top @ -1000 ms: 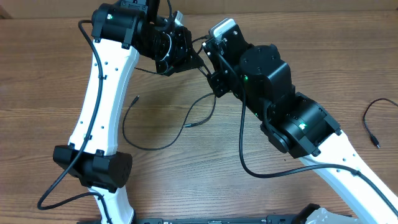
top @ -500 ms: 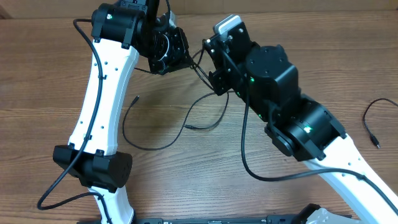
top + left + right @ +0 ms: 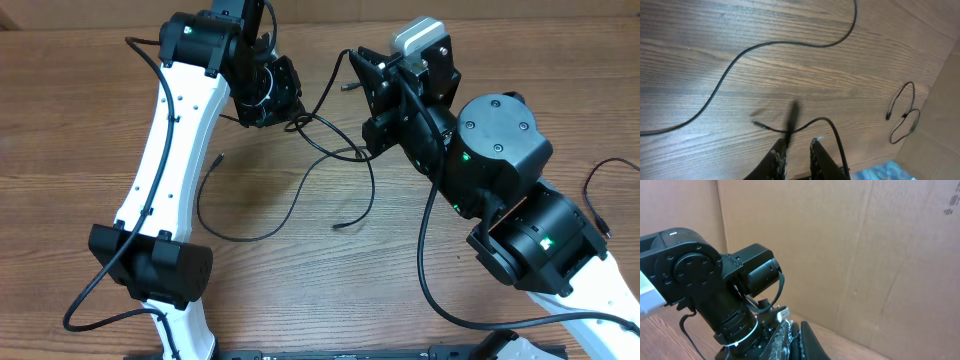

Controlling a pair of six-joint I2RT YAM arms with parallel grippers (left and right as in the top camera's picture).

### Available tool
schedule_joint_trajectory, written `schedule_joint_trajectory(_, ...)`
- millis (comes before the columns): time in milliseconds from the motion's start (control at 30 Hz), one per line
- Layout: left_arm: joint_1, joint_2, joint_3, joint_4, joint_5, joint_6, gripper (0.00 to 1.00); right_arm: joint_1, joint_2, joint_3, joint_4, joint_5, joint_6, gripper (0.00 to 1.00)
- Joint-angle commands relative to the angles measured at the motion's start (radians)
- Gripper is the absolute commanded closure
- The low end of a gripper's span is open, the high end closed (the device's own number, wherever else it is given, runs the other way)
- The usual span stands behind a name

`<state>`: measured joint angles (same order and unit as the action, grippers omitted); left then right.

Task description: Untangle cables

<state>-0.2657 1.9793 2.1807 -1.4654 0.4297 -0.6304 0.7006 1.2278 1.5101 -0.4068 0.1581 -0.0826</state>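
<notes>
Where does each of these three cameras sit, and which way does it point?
Overhead: above the table, looking straight down on left arm, right arm and cables.
Left wrist: on the left arm, looking down past its fingers at cables.
Right wrist: on the right arm, looking sideways over its fingers at the left arm and cardboard wall.
Shared: overhead and left wrist both show the small separate cable.
</notes>
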Motion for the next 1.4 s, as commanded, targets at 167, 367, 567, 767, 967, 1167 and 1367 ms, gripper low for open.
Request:
schedule_joint_trajectory(167,0.012,-0.005,-0.013,0.097,0.249,0.205,0.82,-0.003,-0.003,0.016,-0.019,0.184,0.005,0.96)
schedule_joint_trajectory(367,0.038,-0.005,-0.013,0.153,0.548,0.512,0.81,-0.003,-0.003,0.016,-0.075,0.290,0.069,0.96)
schedule_joint_trajectory(567,0.044,-0.005,-0.013,0.085,0.567,0.673,0.80,-0.003,0.000,0.016,-0.076,0.350,0.140,0.96)
schedule_joint_trajectory(767,0.032,-0.005,-0.013,0.044,0.674,0.836,0.82,-0.003,0.020,0.016,-0.056,0.349,0.234,0.96)
schedule_joint_trajectory(967,0.018,-0.005,-0.013,0.050,0.717,0.916,0.82,-0.003,0.052,0.015,-0.050,0.333,0.352,0.96)
schedule_joint_trajectory(1167,0.009,-0.005,-0.013,0.064,0.622,0.915,0.82,-0.003,0.051,0.016,0.055,0.203,0.406,0.96)
schedule_joint_trajectory(1367,0.003,-0.005,-0.013,0.072,0.579,0.902,0.82,-0.003,0.042,0.016,0.097,0.081,0.503,0.96)
